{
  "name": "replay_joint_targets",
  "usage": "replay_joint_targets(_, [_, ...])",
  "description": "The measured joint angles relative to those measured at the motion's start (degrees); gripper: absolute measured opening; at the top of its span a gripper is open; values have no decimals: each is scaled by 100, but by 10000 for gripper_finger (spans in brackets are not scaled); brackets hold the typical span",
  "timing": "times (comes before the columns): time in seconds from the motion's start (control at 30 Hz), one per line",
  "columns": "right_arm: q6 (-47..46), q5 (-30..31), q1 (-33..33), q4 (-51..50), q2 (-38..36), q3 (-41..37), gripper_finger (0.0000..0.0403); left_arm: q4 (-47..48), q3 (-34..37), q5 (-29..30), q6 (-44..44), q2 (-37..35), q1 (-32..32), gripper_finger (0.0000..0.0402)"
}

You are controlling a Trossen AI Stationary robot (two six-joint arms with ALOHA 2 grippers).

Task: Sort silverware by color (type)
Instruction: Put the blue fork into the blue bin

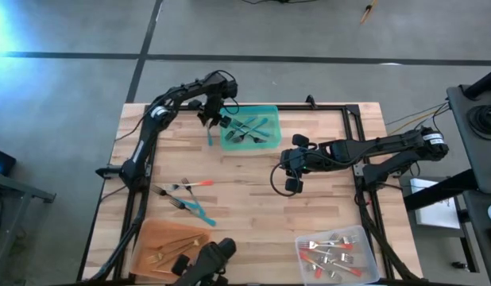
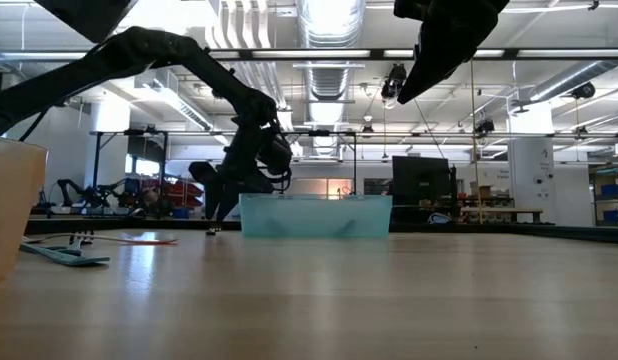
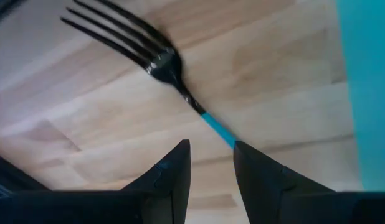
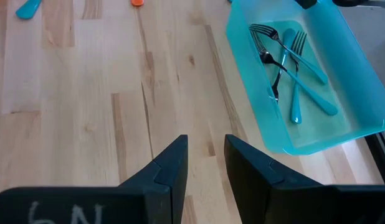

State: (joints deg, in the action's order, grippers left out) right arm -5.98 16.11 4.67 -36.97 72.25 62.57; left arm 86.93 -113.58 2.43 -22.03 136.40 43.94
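- High view: I see the left claw (image 1: 213,119) at the far side of the table (image 1: 245,183), just beside the near-left edge of the teal tray (image 1: 269,144). It is open above a teal-handled fork (image 1: 210,135), which lies below it on bare wood, not yet in the tray.
- Left wrist view: the fork (image 3: 156,57) runs diagonally up and to the left from between my two fingers (image 3: 174,168), teal handle not yet pinched, tines at the far end. The teal tray wall (image 3: 370,93) lies off to one side of that long axis, so I judge the coming move to be a grip on the handle, then a short sideways carry over the tray rim before letting go.
- Right wrist view: the right claw (image 4: 204,165) hovers with its fingers apart and nothing between them, above mid-table. Several teal-handled forks (image 4: 286,59) already lie crossed in the tray.
- High view: a mixed cluster of loose silverware (image 1: 186,195) lies near the left arm's base, nearer to the left claw than to the right one. The orange tray (image 1: 146,242) holds gold pieces; the clear tray (image 1: 365,238) holds red-handled ones.
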Motion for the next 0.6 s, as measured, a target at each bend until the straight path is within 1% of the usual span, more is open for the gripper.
replay_joint_targets(0.1, [1, 0, -1, 1, 0, 0, 96, 152, -38, -52, 39, 28, 14, 105])
replay_joint_targets(0.23, [2, 0, 0, 2, 0, 0, 96, 135, 11, -279, 140, 28, 48, 105])
replay_joint_targets(0.4, [1, -1, 1, 0, 0, 0, 96, 14, -16, -244, 210, 5, -15, 105])
replay_joint_targets(0.6, [1, -2, -1, 1, 0, 0, 96, -107, 116, -6, 265, -201, -170, 105])
